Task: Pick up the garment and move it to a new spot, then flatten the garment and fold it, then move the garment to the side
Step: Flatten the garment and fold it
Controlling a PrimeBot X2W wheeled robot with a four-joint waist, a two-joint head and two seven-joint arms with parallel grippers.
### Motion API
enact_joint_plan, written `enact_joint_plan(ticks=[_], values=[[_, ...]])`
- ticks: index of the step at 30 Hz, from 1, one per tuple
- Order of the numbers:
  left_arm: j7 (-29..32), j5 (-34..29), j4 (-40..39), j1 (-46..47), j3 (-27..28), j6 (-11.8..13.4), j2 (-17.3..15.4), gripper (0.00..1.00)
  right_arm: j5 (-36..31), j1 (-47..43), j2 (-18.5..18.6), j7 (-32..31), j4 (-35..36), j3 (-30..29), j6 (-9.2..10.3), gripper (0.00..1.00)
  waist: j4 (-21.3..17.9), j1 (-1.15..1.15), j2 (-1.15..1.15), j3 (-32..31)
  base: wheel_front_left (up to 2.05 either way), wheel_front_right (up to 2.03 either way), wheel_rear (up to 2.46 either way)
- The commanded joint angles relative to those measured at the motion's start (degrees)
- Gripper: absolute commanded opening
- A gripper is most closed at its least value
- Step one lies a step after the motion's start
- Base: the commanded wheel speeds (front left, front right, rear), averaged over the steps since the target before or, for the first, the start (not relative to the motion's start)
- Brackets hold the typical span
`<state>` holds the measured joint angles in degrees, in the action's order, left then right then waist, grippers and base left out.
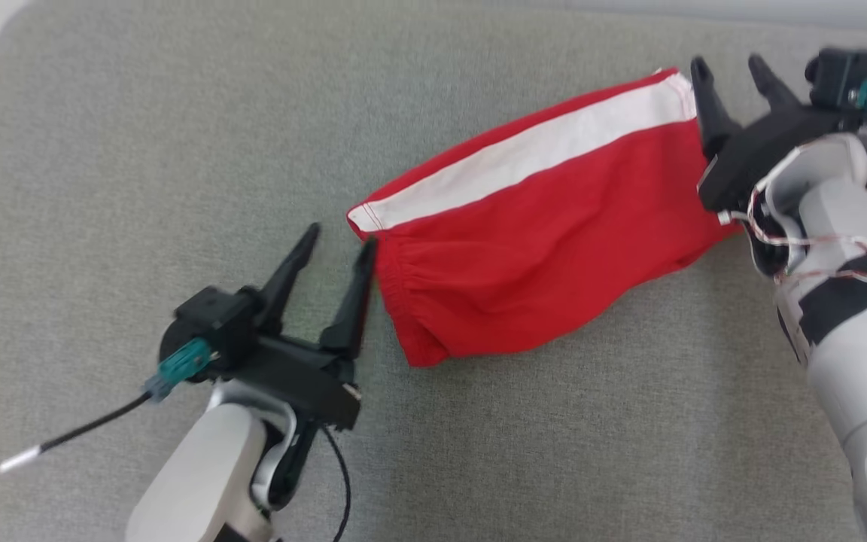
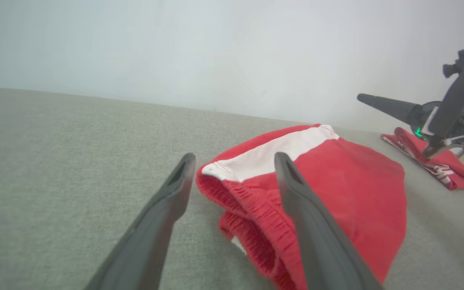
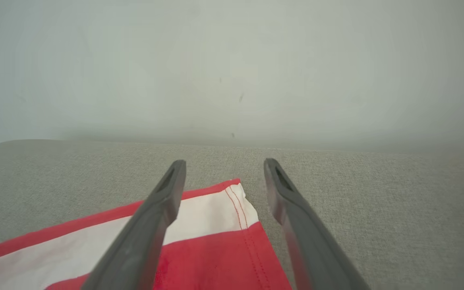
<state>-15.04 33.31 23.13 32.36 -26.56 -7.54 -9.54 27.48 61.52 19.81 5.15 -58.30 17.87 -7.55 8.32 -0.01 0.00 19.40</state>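
Observation:
The garment (image 1: 539, 241) is red with a white stripe and lies folded, slanting across the grey fabric surface. My left gripper (image 1: 341, 235) stands open at its elasticated lower left end, one finger against the hem. In the left wrist view the left gripper (image 2: 235, 156) straddles that gathered hem of the garment (image 2: 357, 181), nothing pinched. My right gripper (image 1: 727, 64) is open at the upper right corner. In the right wrist view the right gripper (image 3: 224, 162) has its fingers spread above the striped corner of the garment (image 3: 216, 257).
The grey fabric surface (image 1: 177, 113) stretches wide to the left and front. A pale wall (image 3: 232, 60) rises behind its far edge. A black cable (image 1: 65, 436) trails from my left wrist. The right gripper's finger (image 2: 385, 105) shows in the left wrist view.

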Motion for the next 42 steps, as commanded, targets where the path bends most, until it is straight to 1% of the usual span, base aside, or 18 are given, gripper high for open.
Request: enact_joint_plan(ticks=[1, 7, 9, 11, 16, 17, 24, 28, 32, 33, 34, 35, 39, 42], values=[[-0.2, -1.9, -1.1, -1.9, 1.8, 0.1, 0.0, 1.0, 0.8, -1.6, 0.5, 0.6, -0.3, 0.6, 0.16, 1.0, 0.2, 0.01, 0.0, -2.0, 0.0, 0.0, 0.0], [-0.2, -11.5, -8.0, -8.3, 10.1, 0.6, 0.4, 1.0, 3.9, -5.2, 2.8, 1.7, -1.4, 1.8, 0.16, 1.0, 1.1, 0.01, 0.0, -3.9, 0.0, 0.0, 0.0], [-0.2, -13.1, -10.0, -10.8, 12.9, 0.7, 1.2, 1.0, 4.8, -6.1, 3.7, 2.1, -1.6, 1.9, 0.16, 1.0, 1.6, 0.01, 0.0, -4.2, 0.0, 0.0, 0.0], [-0.2, -15.6, -12.0, -12.7, 15.2, 0.6, 1.3, 1.0, 5.3, -7.2, 4.0, 2.4, -2.1, 2.1, 0.16, 1.0, 2.0, 0.01, 0.0, -4.3, 0.0, 0.0, 0.0], [-0.2, -19.1, -14.2, -17.1, 19.8, 0.4, 2.3, 1.0, 6.0, -8.3, 5.0, 2.4, -3.6, 2.7, 0.16, 1.0, 3.0, 0.01, 0.0, -3.9, 0.0, 0.0, 0.0], [-0.2, -19.1, -14.2, -17.1, 19.8, 0.4, 2.3, 1.0, 6.0, -8.3, 5.0, 2.4, -3.6, 2.7, 0.16, 1.0, 3.0, 0.01, 0.0, -3.9, 0.0, 0.0, 0.0], [-0.2, -21.2, -14.8, -21.2, 24.6, 0.1, 4.3, 1.0, 5.7, -8.4, 5.1, 2.0, -7.4, 2.9, 0.16, 1.0, 4.0, 0.01, 0.0, -3.2, 0.0, 0.0, 0.0], [-0.2, -21.5, -15.0, -21.9, 25.8, 0.1, 5.0, 1.0, 5.9, -8.1, 4.9, 1.5, -9.4, 2.9, 0.16, 1.0, 4.5, 0.01, 0.0, -2.9, 0.0, 0.0, 0.0], [-0.2, -21.7, -15.0, -21.8, 25.9, 0.1, 5.3, 1.0, 6.6, -8.4, 3.9, -1.7, -11.3, 3.4, 0.16, 1.0, 4.7, 0.01, 0.0, -3.0, 0.0, 0.0, 0.0], [-0.2, -21.7, -15.0, -21.8, 25.9, 0.1, 5.3, 1.0, 6.9, -8.5, 3.6, -2.2, -11.5, 3.6, 0.16, 0.39, 4.7, 0.01, 0.0, -3.1, 0.0, 0.0, 0.0], [-0.2, -21.7, -15.0, -21.8, 26.0, 0.1, 5.3, 1.0, 7.2, -8.5, 3.3, -2.3, -11.4, 3.6, 0.16, 0.05, 4.6, 0.01, 0.0, -3.2, 0.0, 0.0, 0.0], [-0.2, -21.7, -15.0, -21.8, 26.1, 0.1, 5.4, 1.0, 7.4, -8.6, 3.2, -2.1, -11.1, 3.7, 0.16, 0.0, 4.4, 0.01, 0.0, -3.4, 0.0, 0.0, 0.0], [-0.2, -21.6, -14.7, -22.6, 26.5, 0.1, 5.3, 1.0, 8.6, -9.3, 2.9, -1.6, -9.7, 4.2, 0.16, 0.0, 3.3, 0.01, 0.0, -4.7, 0.0, 0.0, 0.0], [-0.2, -21.3, -14.2, -23.1, 26.8, 0.1, 4.6, 1.0, 10.0, -10.5, 2.8, -0.9, -8.0, 4.6, 0.16, 0.0, 2.3, 0.01, 0.0, -6.1, 0.0, 0.0, 0.0]])
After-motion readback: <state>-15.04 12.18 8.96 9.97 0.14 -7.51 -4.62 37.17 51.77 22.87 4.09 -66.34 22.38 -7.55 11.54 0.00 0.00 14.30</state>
